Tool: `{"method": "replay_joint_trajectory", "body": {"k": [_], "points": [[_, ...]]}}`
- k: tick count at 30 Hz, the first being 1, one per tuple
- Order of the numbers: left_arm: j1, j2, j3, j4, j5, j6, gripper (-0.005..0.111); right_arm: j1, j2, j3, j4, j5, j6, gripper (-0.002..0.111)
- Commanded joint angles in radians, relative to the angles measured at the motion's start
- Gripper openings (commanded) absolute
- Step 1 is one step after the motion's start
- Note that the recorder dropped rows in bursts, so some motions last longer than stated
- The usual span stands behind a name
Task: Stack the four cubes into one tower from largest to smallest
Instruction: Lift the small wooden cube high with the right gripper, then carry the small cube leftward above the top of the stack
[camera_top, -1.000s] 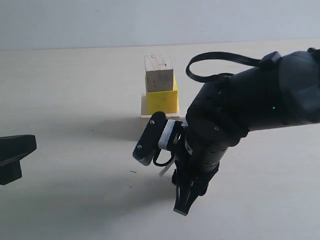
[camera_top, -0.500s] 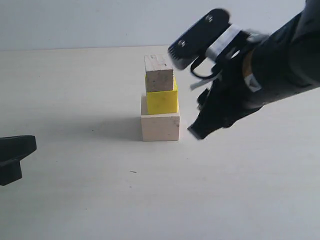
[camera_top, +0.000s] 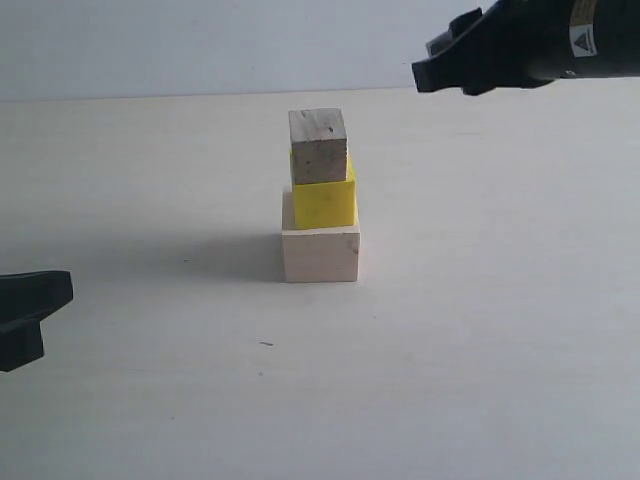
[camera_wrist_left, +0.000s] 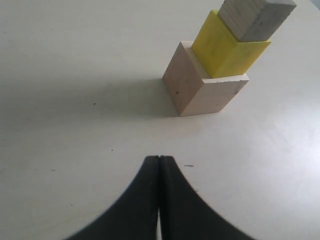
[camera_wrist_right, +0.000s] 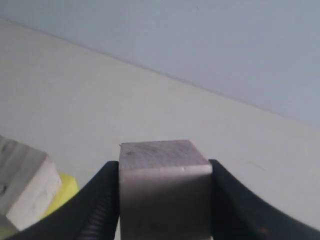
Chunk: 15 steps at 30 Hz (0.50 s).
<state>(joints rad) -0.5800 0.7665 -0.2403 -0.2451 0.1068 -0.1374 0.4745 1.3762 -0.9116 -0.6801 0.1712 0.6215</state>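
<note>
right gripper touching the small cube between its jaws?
Touching. Right wrist view: fingers of the right gripper sit flush against both sides of the small cube, no gap.

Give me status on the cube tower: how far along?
Done: large pale cube as base, yellow cube on it, one small wood cube on top. In hand: right gripper shut on the second small cube, held clear of the stack. Remaining: set it on top. The left gripper is shut, empty.

I'm seeing wood tones, yellow and black.
The large cube (camera_top: 320, 255) is showing pale wood, the medium cube (camera_top: 325, 204) bright yellow, the top small cube (camera_top: 318, 147) speckled grey-tan, the other small cube (camera_wrist_right: 161, 159) greyish-tan; the surface (camera_top: 480, 340) is looking cream, the left gripper (camera_wrist_left: 159, 167) and right gripper (camera_wrist_right: 164, 197) black.
</note>
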Motion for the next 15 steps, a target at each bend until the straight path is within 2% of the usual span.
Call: {"method": "replay_joint_trajectory", "body": {"k": [1,4,8,12,15], "points": [[-0.001,-0.005,0.004,-0.001,-0.001,0.015,0.0,-0.052,0.068,-0.004,-0.013,-0.256,-0.03,0.0],[-0.001,-0.005,0.004,-0.001,-0.001,0.022,0.0,-0.072,0.125,-0.004,-0.037,-0.416,-0.079,0.0],[-0.001,-0.005,0.004,-0.001,-0.001,0.027,0.0,-0.111,0.19,-0.004,-0.183,-0.567,-0.069,0.0],[-0.001,-0.005,0.004,-0.001,-0.001,0.027,0.0,-0.177,0.216,-0.002,-0.262,-0.718,0.053,0.0],[-0.001,-0.005,0.004,-0.001,-0.003,0.029,0.0,-0.231,0.216,-0.002,-0.35,-0.98,0.132,0.0]]}}
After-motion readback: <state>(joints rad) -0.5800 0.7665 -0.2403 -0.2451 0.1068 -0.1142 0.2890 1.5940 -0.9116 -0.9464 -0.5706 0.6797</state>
